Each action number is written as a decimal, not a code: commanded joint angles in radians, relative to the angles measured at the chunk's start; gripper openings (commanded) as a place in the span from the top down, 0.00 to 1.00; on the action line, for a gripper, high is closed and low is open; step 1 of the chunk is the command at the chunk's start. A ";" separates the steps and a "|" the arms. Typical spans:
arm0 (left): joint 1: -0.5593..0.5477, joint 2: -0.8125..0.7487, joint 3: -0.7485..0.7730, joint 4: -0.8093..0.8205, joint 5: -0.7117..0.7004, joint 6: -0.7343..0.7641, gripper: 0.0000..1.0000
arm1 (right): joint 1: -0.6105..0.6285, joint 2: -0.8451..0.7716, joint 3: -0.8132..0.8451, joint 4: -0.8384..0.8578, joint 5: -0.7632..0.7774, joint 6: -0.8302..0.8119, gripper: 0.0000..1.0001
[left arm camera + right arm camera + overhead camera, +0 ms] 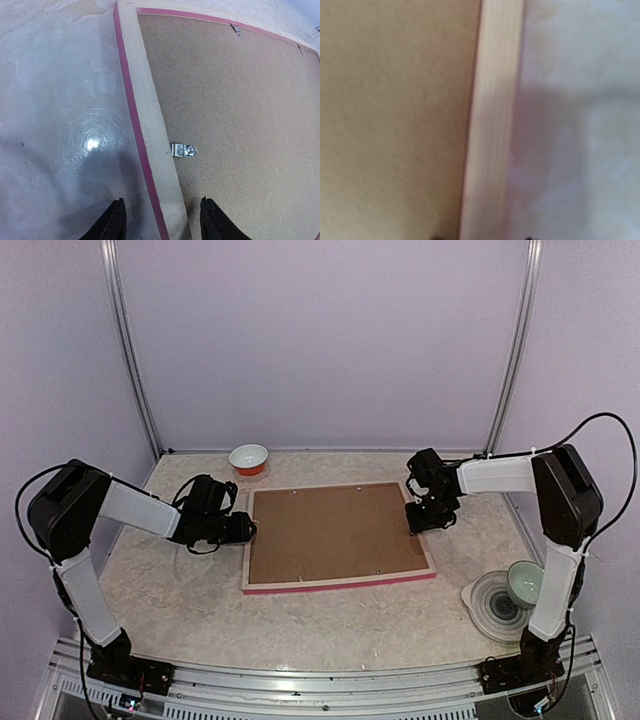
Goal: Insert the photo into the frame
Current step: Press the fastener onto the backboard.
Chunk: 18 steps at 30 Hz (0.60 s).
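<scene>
The frame (340, 583) lies face down in the middle of the table, pink along its outer edge, with a plain brown backing board (335, 530) filling it. The photo is hidden. My left gripper (245, 530) is at the frame's left side, open. In the left wrist view its gripper (162, 220) straddles the pale rail (145, 115) without touching it, close to a small metal clip (183, 150). My right gripper (425, 520) hangs low over the right rail (492, 125). There its gripper (481, 238) shows only two dark tips, apart on either side of the rail.
A red and white bowl (249, 458) stands behind the frame's far left corner. A grey plate (495, 602) with a pale green bowl (525, 582) sits at the near right, beside the right arm. Enclosure walls close in the back and both sides.
</scene>
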<state>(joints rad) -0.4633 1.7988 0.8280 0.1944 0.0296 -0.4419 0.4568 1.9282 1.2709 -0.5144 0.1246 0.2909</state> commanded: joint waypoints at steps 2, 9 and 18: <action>0.006 0.013 0.004 0.007 -0.001 -0.001 0.49 | 0.017 0.034 -0.008 -0.163 0.050 -0.029 0.62; 0.006 0.008 0.001 0.006 -0.010 -0.003 0.50 | 0.017 0.048 -0.018 -0.172 0.027 -0.032 0.64; 0.006 0.010 0.001 0.007 -0.010 -0.006 0.50 | 0.017 -0.001 0.002 -0.136 0.041 -0.007 0.60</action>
<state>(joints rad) -0.4633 1.7992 0.8280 0.1944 0.0250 -0.4442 0.4644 1.9263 1.2785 -0.5560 0.1551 0.2779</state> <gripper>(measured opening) 0.505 0.396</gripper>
